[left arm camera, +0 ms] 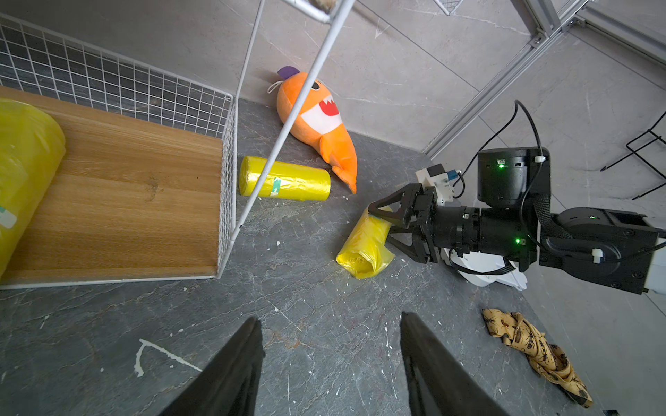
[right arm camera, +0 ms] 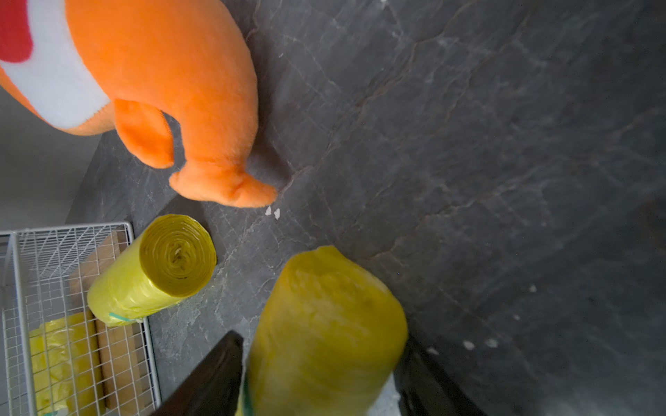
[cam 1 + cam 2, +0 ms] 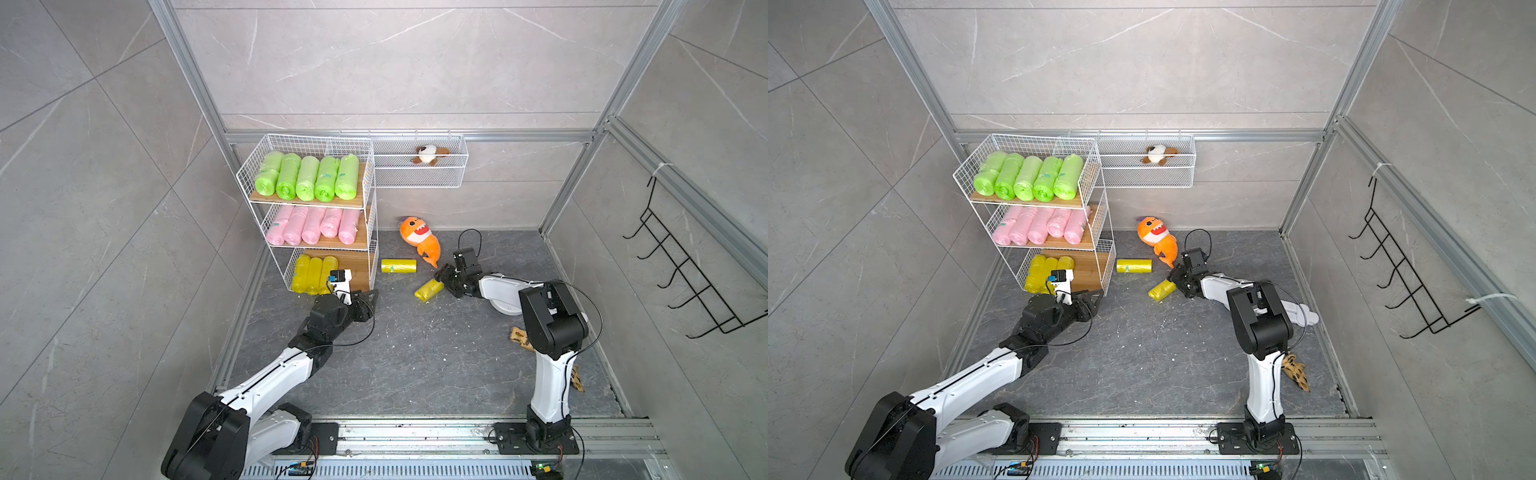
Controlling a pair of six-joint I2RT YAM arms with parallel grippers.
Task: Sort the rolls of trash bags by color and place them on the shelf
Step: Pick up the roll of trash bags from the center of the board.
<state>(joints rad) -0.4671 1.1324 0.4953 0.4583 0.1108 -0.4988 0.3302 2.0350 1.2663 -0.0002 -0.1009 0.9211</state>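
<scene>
Right gripper (image 1: pixel 379 225) straddles one end of a yellow roll (image 1: pixel 364 248) on the floor (image 1: pixel 324 324); gripped or not, I cannot tell.
Left gripper (image 1: pixel 329 318) wide, empty. Shelf (image 3: pixel 248 174): five green rolls (image 3: pixel 307 176) on top, five pink rolls (image 3: pixel 313 226) in middle, three yellow rolls (image 3: pixel 314 274) below.

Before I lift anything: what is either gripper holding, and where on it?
Right gripper straddles the yellow roll at the end toward its arm; the roll's other end rests on the floor. Left gripper is open, holding nothing.
</scene>
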